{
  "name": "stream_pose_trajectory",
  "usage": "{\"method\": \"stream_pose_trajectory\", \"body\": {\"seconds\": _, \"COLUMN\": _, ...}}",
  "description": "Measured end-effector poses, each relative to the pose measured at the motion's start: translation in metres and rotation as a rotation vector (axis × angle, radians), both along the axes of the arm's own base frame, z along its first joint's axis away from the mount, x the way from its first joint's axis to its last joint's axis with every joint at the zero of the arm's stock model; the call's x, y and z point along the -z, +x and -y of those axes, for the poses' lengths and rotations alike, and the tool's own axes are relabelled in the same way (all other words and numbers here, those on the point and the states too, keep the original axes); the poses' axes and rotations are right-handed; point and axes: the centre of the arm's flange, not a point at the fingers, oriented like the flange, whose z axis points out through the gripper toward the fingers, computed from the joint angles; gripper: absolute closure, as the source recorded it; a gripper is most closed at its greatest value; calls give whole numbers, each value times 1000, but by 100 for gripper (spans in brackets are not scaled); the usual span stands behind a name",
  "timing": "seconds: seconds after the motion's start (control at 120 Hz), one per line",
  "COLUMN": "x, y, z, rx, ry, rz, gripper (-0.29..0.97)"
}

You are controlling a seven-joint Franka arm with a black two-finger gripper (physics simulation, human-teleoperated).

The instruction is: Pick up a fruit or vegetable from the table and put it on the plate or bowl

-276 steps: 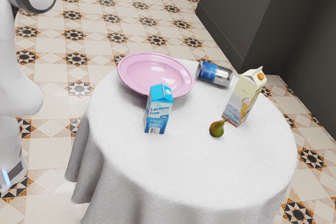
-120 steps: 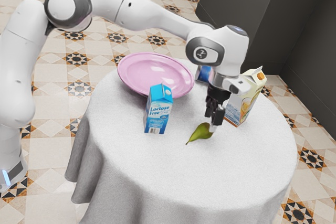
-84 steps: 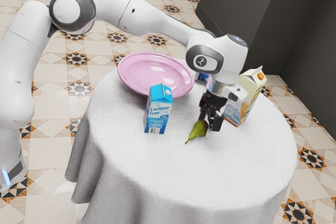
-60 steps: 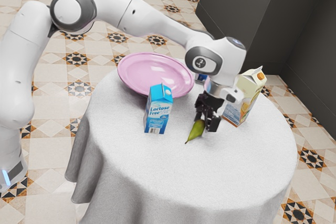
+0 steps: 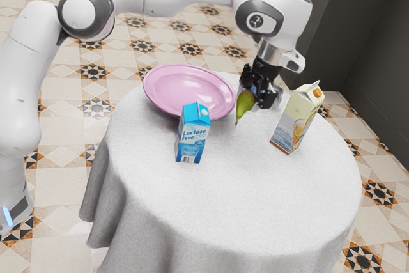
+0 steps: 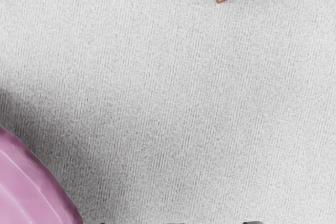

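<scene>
In the exterior view, the gripper (image 5: 254, 96) was clamped on the pear (image 5: 243, 104), which hung near-vertical above the table (image 5: 243, 183). The plate (image 5: 182, 84) lay just toward that view's left. In the wrist view, the plate (image 6: 26, 195) edged in beside the hand.

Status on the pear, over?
Gripper shut on pear. Pear airborne, just short of the pink plate. Milk carton at plate's near rim, looks off the path.

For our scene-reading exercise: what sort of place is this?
Likely a tiled dining room or café corner, rendered in simulation: a round table under a white cloth, a pink plate set on it, and patterned floor tiles all around.
</scene>
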Motion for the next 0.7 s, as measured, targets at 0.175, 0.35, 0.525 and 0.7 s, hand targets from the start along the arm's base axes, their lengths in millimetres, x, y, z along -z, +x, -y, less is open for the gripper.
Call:
{"method": "stream_pose_trajectory", "body": {"seconds": 0.175, "x": -25, "y": 4, "z": -81, "rx": -134, "ry": 164, "rz": 70, "gripper": 40}}
{"method": "stream_pose_trajectory", "body": {"seconds": 0.35, "x": -6, "y": -4, "z": -181, "rx": -255, "ry": 176, "rz": 49, "gripper": 41}}
{"method": "stream_pose_trajectory", "body": {"seconds": 0.525, "x": 63, "y": 6, "z": -218, "rx": -252, "ry": 94, "rz": -8, "gripper": 48}}
{"method": "stream_pose_trajectory", "body": {"seconds": 0.7, "x": 68, "y": 5, "z": -216, "rx": -231, "ry": 115, "rz": -21, "gripper": -1}}
